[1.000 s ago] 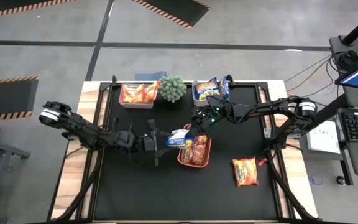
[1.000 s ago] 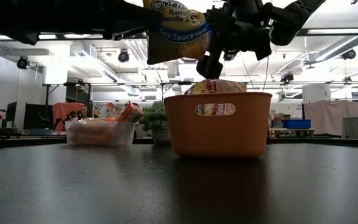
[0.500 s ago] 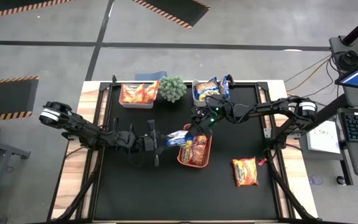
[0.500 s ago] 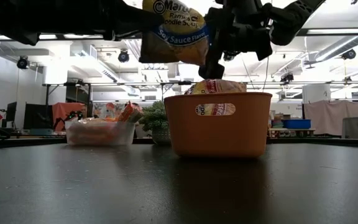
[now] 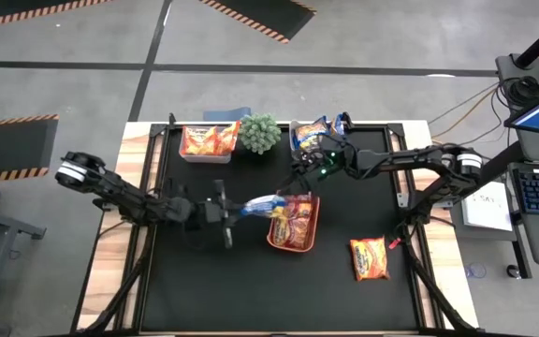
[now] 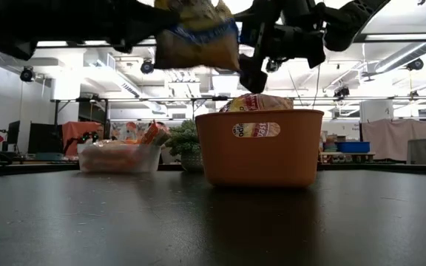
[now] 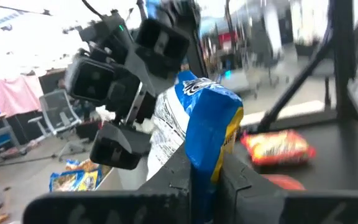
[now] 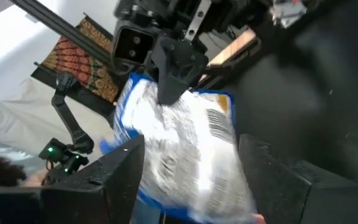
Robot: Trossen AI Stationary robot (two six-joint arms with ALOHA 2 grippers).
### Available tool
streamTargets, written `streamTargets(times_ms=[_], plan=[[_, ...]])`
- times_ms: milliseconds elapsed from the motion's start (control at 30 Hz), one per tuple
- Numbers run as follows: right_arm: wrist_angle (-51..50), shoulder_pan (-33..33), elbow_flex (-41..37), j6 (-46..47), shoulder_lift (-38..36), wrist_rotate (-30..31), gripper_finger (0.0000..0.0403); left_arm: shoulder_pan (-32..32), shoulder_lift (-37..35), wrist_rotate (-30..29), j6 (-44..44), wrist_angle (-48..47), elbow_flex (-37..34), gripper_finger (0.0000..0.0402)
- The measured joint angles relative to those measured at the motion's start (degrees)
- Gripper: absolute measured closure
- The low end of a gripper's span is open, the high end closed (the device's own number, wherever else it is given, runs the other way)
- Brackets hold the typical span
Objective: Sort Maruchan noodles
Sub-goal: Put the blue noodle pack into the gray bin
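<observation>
Left gripper (image 5: 237,208) clamped on yellow-and-blue noodle packet (image 5: 262,201), held above orange tray (image 5: 274,237) left rim, right gripper (image 5: 299,183) fingers spread, just beside packet.

Overhead ceiling lights, even and bright; my wrist views blur badly, backlit glare washes the low view's top.

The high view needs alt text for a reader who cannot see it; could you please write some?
Seen from above, the left gripper holds a blue-and-yellow noodle packet beside the orange tray of red packets, while the right gripper hangs open just behind the tray. Two bins of sorted packets flank a small plant at the back; one orange packet lies alone on the black mat.
</observation>
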Motion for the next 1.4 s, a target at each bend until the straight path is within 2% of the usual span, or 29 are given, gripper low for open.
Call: streamTargets(times_ms=[167, 300, 533, 633, 833, 1100, 1400], plan=[[0.0, -0.9, 0.0, -6.2, -3.0, 0.7, 0.014, -0.1, -3.3, -0.5, -3.2, 10.5, -5.7, 0.0393], [0.0, 0.2, -0.1, -19.3, -6.7, 1.7, 0.0139, -0.1, -6.1, -4.0, -6.3, 14.8, -8.4, 0.0393], [-3.2, 5.5, -0.2, -34.2, -9.6, 19.2, 0.015, -0.1, -7.7, -4.4, -7.6, 14.3, -9.4, 0.0394], [-3.2, 7.0, -0.1, -35.6, -8.4, 22.0, 0.0154, -0.1, -6.9, -4.4, -7.6, 13.9, -9.3, 0.0393], [-2.9, 7.2, 1.2, -34.3, -5.0, 23.0, 0.0154, 0.0, -6.1, -4.5, -7.5, 14.0, -9.3, 0.0393], [-3.1, 7.7, 3.5, -35.3, -1.0, 21.0, 0.0159, 0.2, -6.1, -5.0, -6.8, 14.1, -8.7, 0.0392], [-3.5, 8.7, 7.3, -35.5, 1.6, 20.7, 0.0136, 0.5, -6.0, -5.0, -5.8, 13.9, -7.9, 0.0392]])
